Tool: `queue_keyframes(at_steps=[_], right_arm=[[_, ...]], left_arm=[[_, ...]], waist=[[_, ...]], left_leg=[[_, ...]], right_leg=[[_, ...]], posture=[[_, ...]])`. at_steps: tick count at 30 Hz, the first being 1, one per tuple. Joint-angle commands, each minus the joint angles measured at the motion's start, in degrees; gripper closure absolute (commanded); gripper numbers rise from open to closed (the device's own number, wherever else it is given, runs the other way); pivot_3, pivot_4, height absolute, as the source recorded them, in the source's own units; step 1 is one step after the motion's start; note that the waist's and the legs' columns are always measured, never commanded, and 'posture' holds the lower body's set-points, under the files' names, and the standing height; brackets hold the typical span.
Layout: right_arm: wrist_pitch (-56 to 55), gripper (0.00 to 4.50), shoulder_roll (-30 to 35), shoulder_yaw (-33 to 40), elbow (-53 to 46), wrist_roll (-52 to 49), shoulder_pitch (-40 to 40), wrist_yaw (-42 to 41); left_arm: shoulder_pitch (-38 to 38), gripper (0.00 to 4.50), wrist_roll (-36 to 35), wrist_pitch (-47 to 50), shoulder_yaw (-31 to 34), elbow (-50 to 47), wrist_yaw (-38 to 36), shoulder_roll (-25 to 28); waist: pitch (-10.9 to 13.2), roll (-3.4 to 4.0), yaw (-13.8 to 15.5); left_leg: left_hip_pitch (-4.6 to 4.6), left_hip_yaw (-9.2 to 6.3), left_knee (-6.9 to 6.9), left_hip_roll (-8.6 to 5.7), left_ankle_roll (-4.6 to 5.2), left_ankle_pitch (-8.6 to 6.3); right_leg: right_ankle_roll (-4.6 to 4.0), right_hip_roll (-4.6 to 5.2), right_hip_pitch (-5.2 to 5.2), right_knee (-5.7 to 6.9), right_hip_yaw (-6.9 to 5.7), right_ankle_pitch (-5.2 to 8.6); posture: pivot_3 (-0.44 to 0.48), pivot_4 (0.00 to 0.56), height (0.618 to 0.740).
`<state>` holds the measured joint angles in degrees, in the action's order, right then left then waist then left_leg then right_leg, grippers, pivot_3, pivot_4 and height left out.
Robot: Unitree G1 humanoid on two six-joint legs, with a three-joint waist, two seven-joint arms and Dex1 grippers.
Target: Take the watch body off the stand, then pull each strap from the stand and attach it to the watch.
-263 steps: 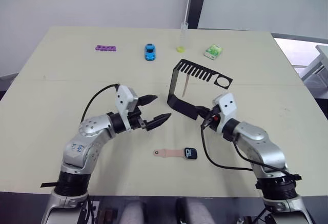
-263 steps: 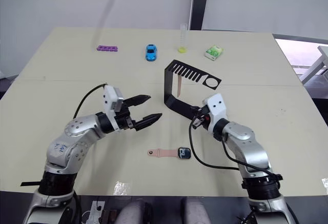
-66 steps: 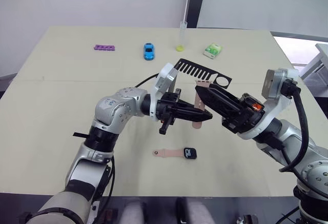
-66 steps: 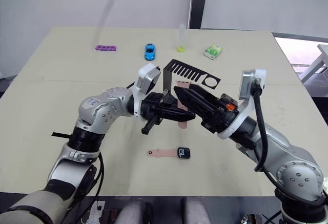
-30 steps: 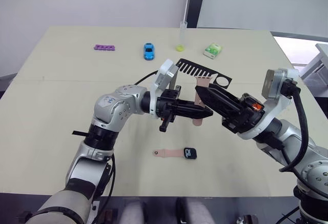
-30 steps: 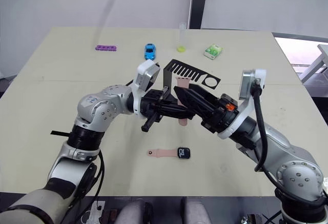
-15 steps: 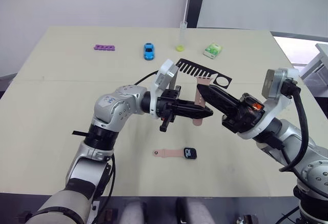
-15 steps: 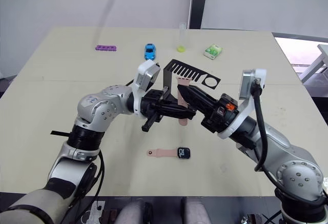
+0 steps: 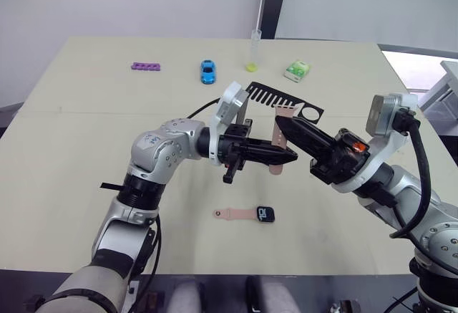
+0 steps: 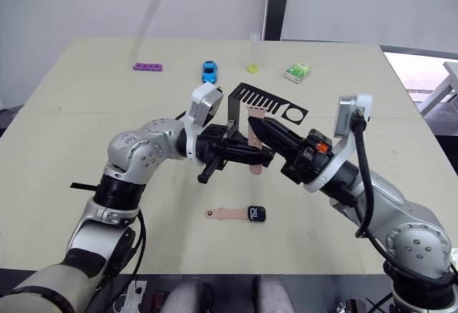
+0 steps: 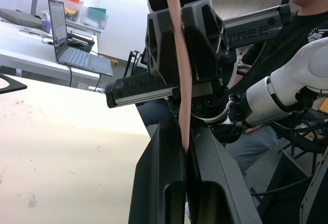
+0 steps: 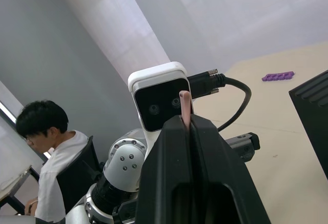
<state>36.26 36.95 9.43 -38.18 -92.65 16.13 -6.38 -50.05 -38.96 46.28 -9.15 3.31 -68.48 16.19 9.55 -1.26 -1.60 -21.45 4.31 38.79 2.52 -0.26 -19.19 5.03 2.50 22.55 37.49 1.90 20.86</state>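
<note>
A pale pink strap [image 9: 277,169] hangs upright in the air above the table's middle. My left gripper [image 9: 290,159] is shut on its lower part, seen edge-on in the left wrist view [image 11: 180,70]. My right gripper [image 9: 285,123] is shut on its upper end, whose tip [image 12: 185,102] pokes out between the fingers. The watch body [image 9: 266,214] lies flat on the table near the front, with the other pink strap [image 9: 235,214] joined to its left side. The black stand [image 9: 286,102] sits behind the arms, its slotted top arm showing.
Along the table's far edge lie a purple perforated strip [image 9: 145,66], a blue toy car [image 9: 207,71], a thin tube with a yellow base [image 9: 253,51] and a green-and-white packet [image 9: 296,70]. A seated person [image 12: 46,147] shows past the table.
My right gripper's fingers, open around the strap's upper end a second ago, have closed on it. My left gripper and the strap have stayed in place over that last second.
</note>
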Motion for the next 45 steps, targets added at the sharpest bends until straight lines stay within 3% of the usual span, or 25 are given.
queue_keyframes(at_steps=[1,22,23,25,31,32,33,38,45], right_arm=[[-0.9,4.45,-0.2,1.0,-1.2,-0.2,1.0,-1.1],[-0.8,4.45,0.3,1.6,-1.1,0.2,1.2,-1.7],[-0.7,4.50,0.4,1.6,-1.2,0.2,1.2,-1.7],[-0.5,4.50,0.8,1.9,-1.2,0.2,1.0,-1.9],[1.2,4.50,5.5,4.4,-2.5,0.5,-1.2,-4.5],[2.2,4.50,7.9,6.3,-2.8,0.3,-2.4,-5.9],[3.5,4.50,10.5,8.5,-3.1,0.4,-3.9,-7.8],[8.2,4.50,21.4,17.6,-5.5,5.5,-13.0,-19.4],[8.0,4.50,27.6,22.1,-9.0,22.5,-24.6,-36.5]], left_arm=[[-1.2,4.50,-1.1,0.1,0.9,-0.8,-0.2,-0.3],[-0.9,4.50,-2.3,1.4,1.2,-1.6,-0.6,-0.2],[-0.9,4.02,-2.5,1.7,1.2,-1.7,-0.7,0.0],[-0.9,3.55,-2.9,2.1,1.5,-1.7,-1.0,0.4],[0.6,0.71,-2.2,2.2,1.3,-4.2,-2.3,4.6],[2.0,0.71,-0.8,0.9,0.3,-5.5,-3.0,6.4],[3.5,0.34,0.8,-0.6,-0.8,-6.7,-3.4,7.9],[9.5,0.34,11.5,-10.5,-8.2,-9.9,-1.8,11.9],[14.2,0.34,20.5,-15.1,-14.0,-11.2,5.4,9.2]], waist=[[0.0,0.00,0.0],[0.0,0.00,0.0],[0.0,0.00,0.0],[0.0,0.00,0.0],[0.0,0.01,0.0],[0.0,0.01,0.0],[0.1,0.09,0.0],[0.1,0.07,0.2],[0.1,0.06,1.0]], left_leg=[[0.00,0.00,0.00,0.00,0.00,0.00],[0.00,0.00,0.00,0.00,0.00,0.00],[0.00,0.00,0.00,0.00,0.00,0.00],[0.00,0.00,-0.01,0.00,0.00,0.00],[0.00,0.00,-0.03,0.00,0.00,0.00],[0.00,0.00,-0.04,0.00,0.00,0.00],[0.00,-0.01,-0.06,0.00,0.00,0.00],[0.05,-0.02,-0.52,-0.03,0.01,0.09],[0.02,-0.03,-0.57,-0.10,0.08,0.12]], right_leg=[[0.00,0.00,0.00,0.00,0.00,0.00],[0.00,0.00,0.00,0.00,0.00,0.00],[0.00,0.00,0.00,0.00,0.00,0.00],[0.00,0.00,0.00,0.00,0.00,0.00],[0.00,0.00,0.00,-0.03,0.00,0.00],[0.00,0.00,0.00,-0.03,0.00,0.00],[0.00,0.00,-0.01,-0.04,-0.01,0.00],[0.00,0.03,-0.07,-0.40,-0.02,0.00],[0.04,0.04,-0.08,-0.48,0.02,-0.03]], posture=[[0.000,0.150,0.740],[0.000,0.150,0.740],[0.000,0.150,0.740],[0.000,0.150,0.740],[0.000,0.150,0.740],[0.000,0.150,0.740],[0.000,0.150,0.740],[0.000,0.150,0.740],[0.000,0.150,0.740]])
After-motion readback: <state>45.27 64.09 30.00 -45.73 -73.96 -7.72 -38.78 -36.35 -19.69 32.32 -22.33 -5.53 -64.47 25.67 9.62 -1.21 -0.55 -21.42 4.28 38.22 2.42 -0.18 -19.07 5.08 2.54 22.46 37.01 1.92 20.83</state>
